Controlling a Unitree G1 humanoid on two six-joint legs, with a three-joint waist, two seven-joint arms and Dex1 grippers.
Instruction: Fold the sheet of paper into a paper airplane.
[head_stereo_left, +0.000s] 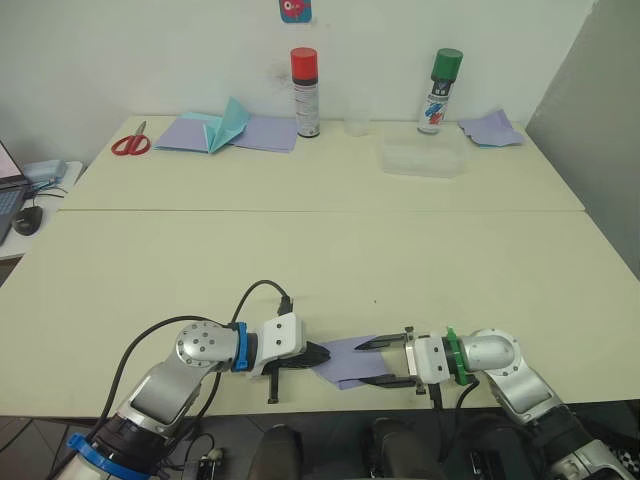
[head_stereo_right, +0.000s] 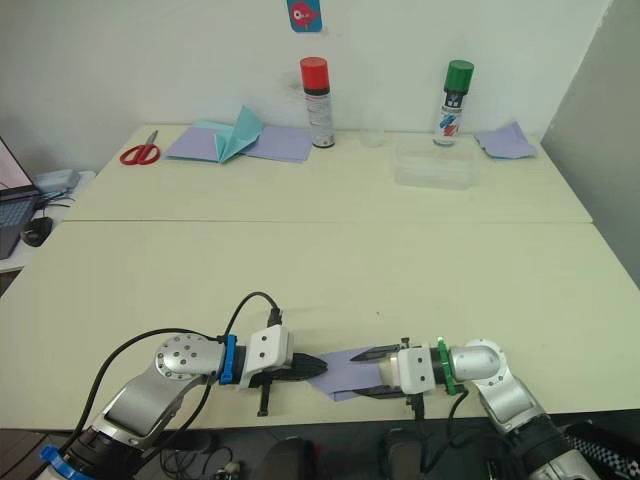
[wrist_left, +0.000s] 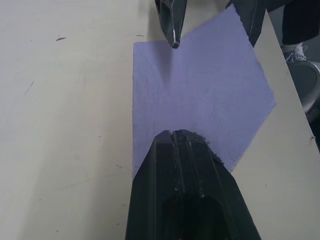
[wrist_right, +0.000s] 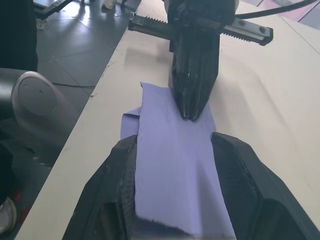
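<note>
The sheet of paper (head_stereo_left: 345, 362), lavender and lying flat with one layer folded over, sits at the table's near edge between my two grippers. My left gripper (head_stereo_left: 318, 355) is shut, and its joined fingertips (wrist_left: 180, 136) rest on top of the sheet's left part. My right gripper (head_stereo_left: 373, 362) is open and faces the left one. One of its fingers (wrist_right: 120, 190) lies on each side of the sheet's right part, so the paper (wrist_right: 175, 170) runs between them. The two grippers' tips are a few centimetres apart. The paper airplane is out of view.
At the back of the table lie red scissors (head_stereo_left: 130, 145) and flat lavender sheets with a teal piece (head_stereo_left: 225, 128). Further along are a red-capped can (head_stereo_left: 305, 92), a clear cup (head_stereo_left: 357, 115), a clear box (head_stereo_left: 422, 157), a green-capped can (head_stereo_left: 440, 90) and a lavender scrap (head_stereo_left: 490, 128).
</note>
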